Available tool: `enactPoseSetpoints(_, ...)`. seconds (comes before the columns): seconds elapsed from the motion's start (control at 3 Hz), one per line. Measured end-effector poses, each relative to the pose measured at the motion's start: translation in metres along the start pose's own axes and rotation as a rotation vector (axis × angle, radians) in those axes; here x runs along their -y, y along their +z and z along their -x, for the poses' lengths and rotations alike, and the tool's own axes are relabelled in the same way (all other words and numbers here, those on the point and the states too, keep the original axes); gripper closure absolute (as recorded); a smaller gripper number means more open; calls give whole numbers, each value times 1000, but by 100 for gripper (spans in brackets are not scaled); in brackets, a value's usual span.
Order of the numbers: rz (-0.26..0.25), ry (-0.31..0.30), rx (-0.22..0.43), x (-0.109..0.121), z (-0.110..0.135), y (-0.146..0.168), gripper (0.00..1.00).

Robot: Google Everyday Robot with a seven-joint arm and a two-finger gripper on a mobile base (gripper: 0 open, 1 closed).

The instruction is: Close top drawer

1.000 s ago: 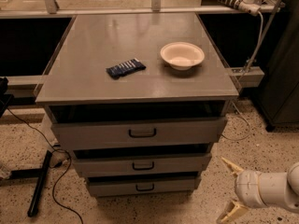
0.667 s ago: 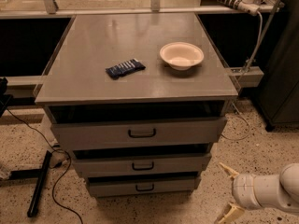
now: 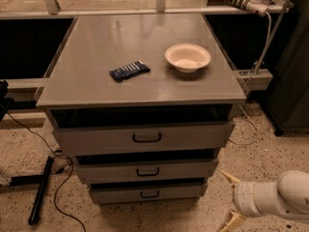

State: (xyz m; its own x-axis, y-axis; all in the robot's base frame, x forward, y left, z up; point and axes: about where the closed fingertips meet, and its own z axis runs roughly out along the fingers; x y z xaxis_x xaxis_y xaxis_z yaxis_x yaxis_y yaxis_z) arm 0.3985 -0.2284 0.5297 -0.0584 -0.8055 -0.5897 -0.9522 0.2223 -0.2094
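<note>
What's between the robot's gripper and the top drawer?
Camera view: the gripper hangs low right; only the middle drawer's corner and floor lie between it and the top drawer.

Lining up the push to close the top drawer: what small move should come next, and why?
Probably lower the gripper a little and swing it left toward the top drawer. It hangs open, off the right front corner of the cabinet, about level with the top drawer, touching nothing, while the top drawer front stands pulled out.
</note>
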Motion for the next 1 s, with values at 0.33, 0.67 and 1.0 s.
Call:
enactPoseSetpoints(0.33, 8, -54, -46, -3, -19, 43, 0)
enactPoseSetpoints(0.67, -3, -75, -65, 1, -44, 81, 0)
enactPoseSetpoints(1.0, -31, -100, -18, 23, -70, 145, 0)
